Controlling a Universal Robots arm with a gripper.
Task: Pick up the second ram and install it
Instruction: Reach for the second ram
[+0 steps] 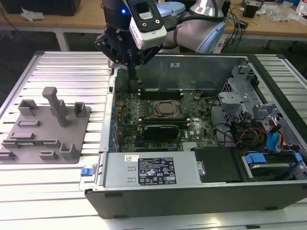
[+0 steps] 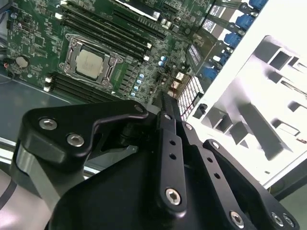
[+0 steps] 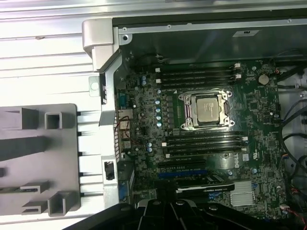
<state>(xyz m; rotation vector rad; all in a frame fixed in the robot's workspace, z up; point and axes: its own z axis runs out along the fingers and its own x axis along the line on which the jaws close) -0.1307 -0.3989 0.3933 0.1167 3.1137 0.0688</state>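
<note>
over the far corner of an open computer case (image 1: 192,199), on the exterior view's left, a robot arm (image 1: 201,28) hangs its gripper (image 1: 132,79) just above the edge of the green circuit board (image 1: 129,122). the gripper is pressed together. the memory stick (image 1: 36,142) appears to be the dark strip lying flat in a low slot of the grey holder (image 1: 72,139), though that is hard to make out. the holder sits on the slatted table (image 1: 62,62) beside the case, well apart from the gripper. in the first wrist view the silver processor (image 3: 208,106) lies at the middle of the board between two banks of long black memory slots (image 3: 196,73), each slot tipped with white clips. a grey power supply (image 1: 115,172) with a printed label sits along the near side of the case in the exterior view, and cables and blue tabs crowd that view's right.
</note>
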